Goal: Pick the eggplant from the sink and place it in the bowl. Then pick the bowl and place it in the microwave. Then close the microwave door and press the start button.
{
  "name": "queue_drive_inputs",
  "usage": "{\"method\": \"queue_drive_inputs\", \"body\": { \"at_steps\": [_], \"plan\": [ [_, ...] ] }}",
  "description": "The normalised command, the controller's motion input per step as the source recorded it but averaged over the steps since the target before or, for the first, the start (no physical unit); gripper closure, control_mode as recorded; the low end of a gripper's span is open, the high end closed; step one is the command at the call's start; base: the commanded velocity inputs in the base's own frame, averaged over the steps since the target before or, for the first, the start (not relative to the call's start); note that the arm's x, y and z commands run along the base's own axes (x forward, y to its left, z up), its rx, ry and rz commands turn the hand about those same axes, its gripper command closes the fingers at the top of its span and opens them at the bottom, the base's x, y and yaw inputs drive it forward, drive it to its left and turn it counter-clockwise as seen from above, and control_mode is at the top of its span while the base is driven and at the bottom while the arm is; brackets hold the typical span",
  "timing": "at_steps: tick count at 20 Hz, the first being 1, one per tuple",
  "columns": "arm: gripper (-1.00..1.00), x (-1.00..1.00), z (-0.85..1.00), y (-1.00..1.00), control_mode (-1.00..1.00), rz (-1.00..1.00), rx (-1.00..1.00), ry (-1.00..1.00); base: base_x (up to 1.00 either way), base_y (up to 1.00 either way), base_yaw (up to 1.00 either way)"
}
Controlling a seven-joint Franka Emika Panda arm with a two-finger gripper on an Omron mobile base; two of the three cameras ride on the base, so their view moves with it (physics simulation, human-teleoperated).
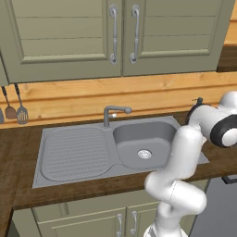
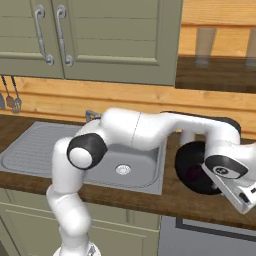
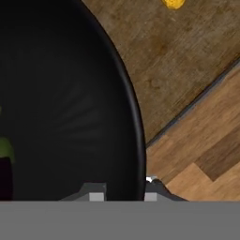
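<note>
Just right of the sink [image 2: 30, 150], the gripper [image 3: 124, 194] straddles the black bowl's [image 2: 192, 167] rim, eggplant [image 3: 4, 164] inside; a thin rim grip could slip, tipping the bowl on lifting.

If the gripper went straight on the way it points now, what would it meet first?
Most likely the rim of the black round bowl: in the hand view the gripper straddles it, one fingertip on each side. Beyond the rim lies the dark wooden counter; depth is unclear.
</note>
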Motion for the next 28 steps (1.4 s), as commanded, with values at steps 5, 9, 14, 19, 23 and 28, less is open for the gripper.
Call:
{"method": "queue_drive_inputs", "body": {
  "at_steps": [5, 9, 14, 19, 23, 28],
  "plan": [
    [1.00, -0.01, 0.29, 0.97, -1.00, -0.11, -0.20, 0.00, 0.00, 0.00, 0.00],
    [1.00, 0.00, 0.22, 0.84, -1.00, -0.23, -0.20, 0.00, 0.00, 0.00, 0.00],
    [1.00, 0.00, 0.37, 0.62, -1.00, -0.33, -0.08, 0.00, 0.00, 0.00, 0.00],
    [1.00, 0.00, 0.37, 0.58, -1.00, -0.35, 0.00, 0.01, 0.00, 0.00, 0.00],
    [1.00, 0.00, 0.35, 0.47, -1.00, -0.33, 0.00, 0.07, 0.00, 0.00, 0.00],
    [1.00, 0.00, 0.42, 0.29, -1.00, -0.25, 0.00, 0.15, 0.00, 0.00, 0.00]
  ]
}}
